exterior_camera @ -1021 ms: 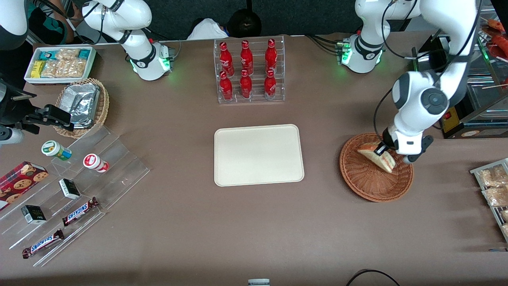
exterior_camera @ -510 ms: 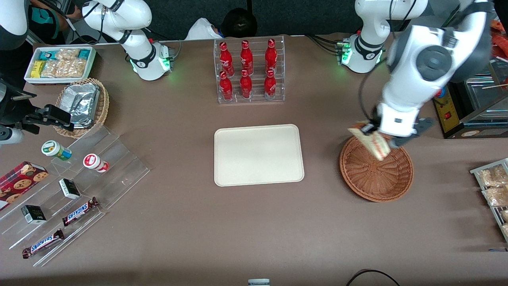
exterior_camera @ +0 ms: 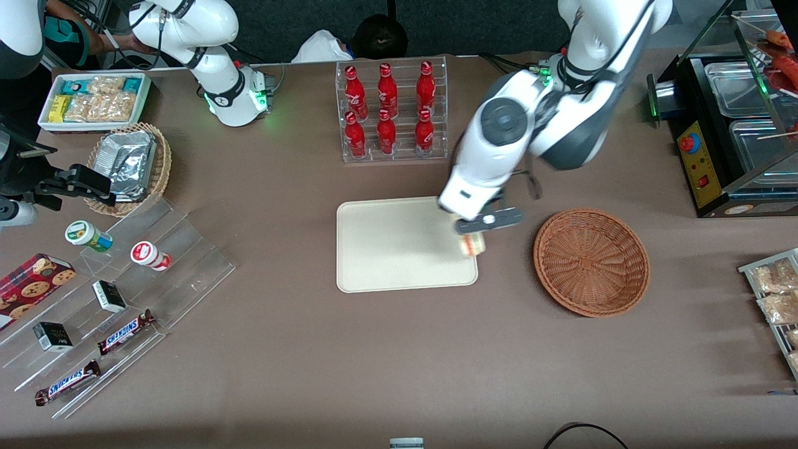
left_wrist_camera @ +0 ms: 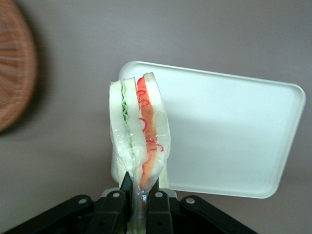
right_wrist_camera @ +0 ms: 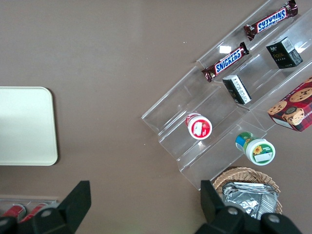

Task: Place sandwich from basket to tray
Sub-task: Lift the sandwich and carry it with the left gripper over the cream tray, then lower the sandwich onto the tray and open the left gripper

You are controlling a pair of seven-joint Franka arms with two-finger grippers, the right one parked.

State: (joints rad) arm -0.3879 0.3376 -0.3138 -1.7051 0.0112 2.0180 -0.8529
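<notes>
Left wrist view: sandwich [left_wrist_camera: 139, 131] is held in the closed pincer [left_wrist_camera: 139, 204].
It is pinched between the fingers [left_wrist_camera: 157, 207], cut edge showing, above the tray [left_wrist_camera: 234, 131] rim nearest the basket [exterior_camera: 591, 262], which is seen beside the pincer [exterior_camera: 477, 234] on the bench [exterior_camera: 280, 349].

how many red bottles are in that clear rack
6, all in the clear rack, farther from the front camera than the tray: three bottles in the nearer row, three in the row above. The gripper holds the sandwich over the tray's edge.
</notes>
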